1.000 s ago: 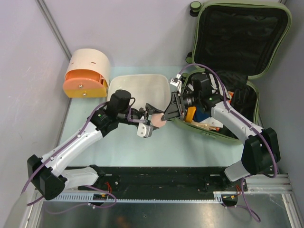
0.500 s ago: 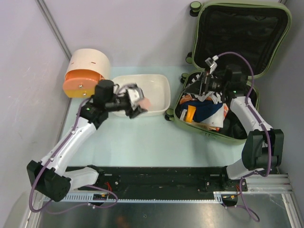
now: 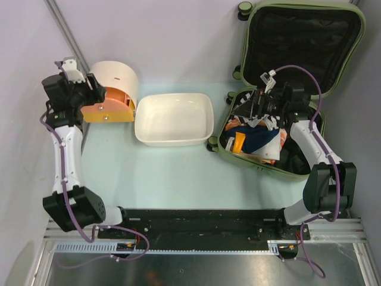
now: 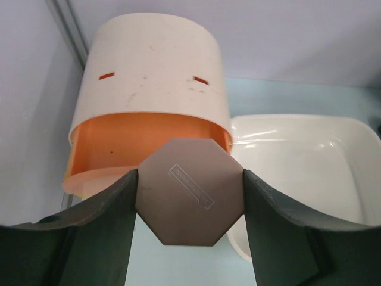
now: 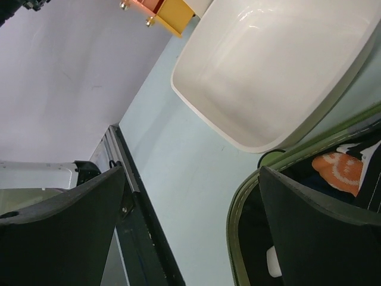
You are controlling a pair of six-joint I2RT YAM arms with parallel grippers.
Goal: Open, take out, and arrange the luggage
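**Q:** State at this entry?
**A:** Your left gripper [image 3: 95,92] pinches a flat octagonal piece [image 4: 189,192] by two opposite edges, just before the drawer box [image 3: 114,80]. Your right gripper [image 5: 191,179] hangs spread and empty over the luggage [image 3: 302,42], which lies open at the table's [image 3: 178,173] right, lid swung back.
**Q:** What could fail?
**A:** Nudge the orange drawer front [image 3: 106,111] and the piece may twist out of that thin grip. Lowering the right gripper blind may snag the clothes [image 3: 253,138].
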